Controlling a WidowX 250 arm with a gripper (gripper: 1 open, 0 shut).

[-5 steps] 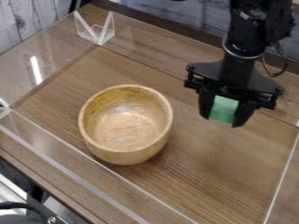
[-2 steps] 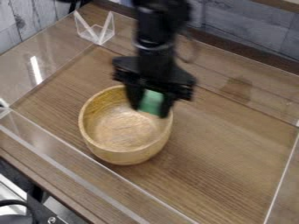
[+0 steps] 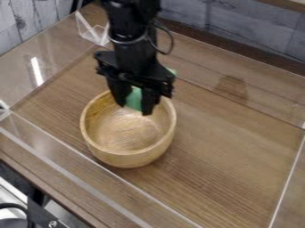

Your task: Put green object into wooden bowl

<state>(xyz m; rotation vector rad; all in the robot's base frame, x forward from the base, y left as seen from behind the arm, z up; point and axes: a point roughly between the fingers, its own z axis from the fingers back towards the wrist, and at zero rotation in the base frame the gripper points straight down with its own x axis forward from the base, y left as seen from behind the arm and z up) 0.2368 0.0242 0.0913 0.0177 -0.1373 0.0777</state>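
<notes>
A: Where's the matte green block [image 3: 141,98]?
B: In the black tool [image 3: 138,90], jaws closed on it, over the far part of the round light-tan wooden bowl [image 3: 128,150].
A: Handling?
B: Looks light, stiff, probably not fragile. Might slip if pinched near an end.
A: Grip spot?
B: Mid-length, across the narrow sides, I'd say.

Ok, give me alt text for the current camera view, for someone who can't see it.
A black robot gripper holds a green block over the far part of a round, light wooden bowl. The bowl sits on a brown wooden table.
</notes>
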